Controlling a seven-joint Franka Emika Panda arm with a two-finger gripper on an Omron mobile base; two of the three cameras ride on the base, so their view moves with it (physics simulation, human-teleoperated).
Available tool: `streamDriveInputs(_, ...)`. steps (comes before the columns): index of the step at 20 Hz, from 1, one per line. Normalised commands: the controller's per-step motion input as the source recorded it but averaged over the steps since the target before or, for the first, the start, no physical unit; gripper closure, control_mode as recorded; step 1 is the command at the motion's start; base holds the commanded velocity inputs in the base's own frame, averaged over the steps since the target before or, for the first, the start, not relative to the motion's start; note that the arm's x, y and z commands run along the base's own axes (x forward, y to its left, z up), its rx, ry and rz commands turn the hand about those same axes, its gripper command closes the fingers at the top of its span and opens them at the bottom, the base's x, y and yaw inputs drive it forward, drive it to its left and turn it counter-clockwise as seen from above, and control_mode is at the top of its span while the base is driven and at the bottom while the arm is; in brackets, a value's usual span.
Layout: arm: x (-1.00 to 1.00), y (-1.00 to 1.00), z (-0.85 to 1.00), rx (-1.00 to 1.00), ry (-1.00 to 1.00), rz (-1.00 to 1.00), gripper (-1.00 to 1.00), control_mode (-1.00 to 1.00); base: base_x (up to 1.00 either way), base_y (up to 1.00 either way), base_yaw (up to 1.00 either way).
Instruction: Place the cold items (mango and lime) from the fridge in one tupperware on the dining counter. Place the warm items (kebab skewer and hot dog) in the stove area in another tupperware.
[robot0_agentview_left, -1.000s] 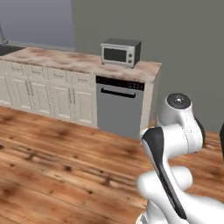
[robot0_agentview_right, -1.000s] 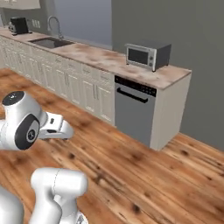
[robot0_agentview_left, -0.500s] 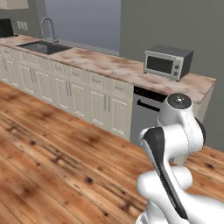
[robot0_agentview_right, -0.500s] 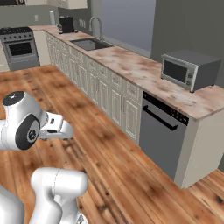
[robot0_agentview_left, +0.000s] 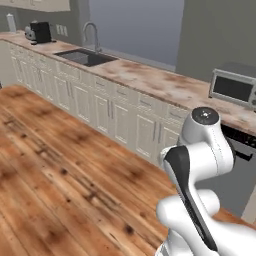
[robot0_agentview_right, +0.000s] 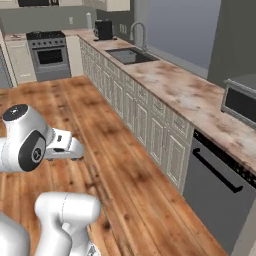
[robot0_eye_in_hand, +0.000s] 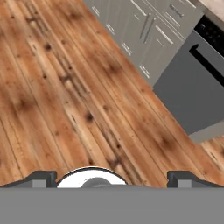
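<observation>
- The whole scene is shifted in both base views against the pictures of a second ago: the base is being turned or driven along the kitchen, so the camera has moved, not the things.
- The microwave (robot0_agentview_left: 234, 88), centred a second ago, is now pushed to the right edge of the left base view, and the sink (robot0_agentview_left: 85, 57) with its faucet (robot0_agentview_left: 91, 36) is brought into the middle.
- The stove area (robot0_agentview_right: 49, 50) is now seen far back in the right base view, at the end of the marbled counter (robot0_agentview_right: 182, 95); the dishwasher (robot0_agentview_right: 215, 180) lies near the lower right.
- The pincer (robot0_eye_in_hand: 112, 178) is held spread wide with nothing between its fingertips (robot0_eye_in_hand: 42, 178); it is aimed down at the wooden floor (robot0_eye_in_hand: 65, 92).
- The arm is kept folded close to the base in the same pose.
- No mango, lime, kebab skewer, hot dog or tupperware can be made out in these views.
- It is judged that travel toward the stove side is under way and that no item has been grasped at this point.
</observation>
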Motion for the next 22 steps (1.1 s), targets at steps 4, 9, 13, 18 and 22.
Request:
streamDriveInputs(4, 0.00, 0.00, 0.00, 0.00, 0.00, 0.00, -1.00, 1.00, 1.00, 0.67, 0.00)
streamDriveInputs(9, 0.00, 0.00, 0.00, 0.00, 0.00, 0.00, -1.00, 1.00, 1.00, 0.64, 0.00)
streamDriveInputs(13, 0.00, 0.00, 0.00, 0.00, 0.00, 0.00, -1.00, 1.00, 1.00, 0.69, -0.01)
streamDriveInputs(18, 0.00, 0.00, 0.00, 0.00, 0.00, 0.00, -1.00, 1.00, 1.00, 0.60, -0.10)
streamDriveInputs(22, 0.00, 0.00, 0.00, 0.00, 0.00, 0.00, -1.00, 1.00, 1.00, 0.58, 0.08)
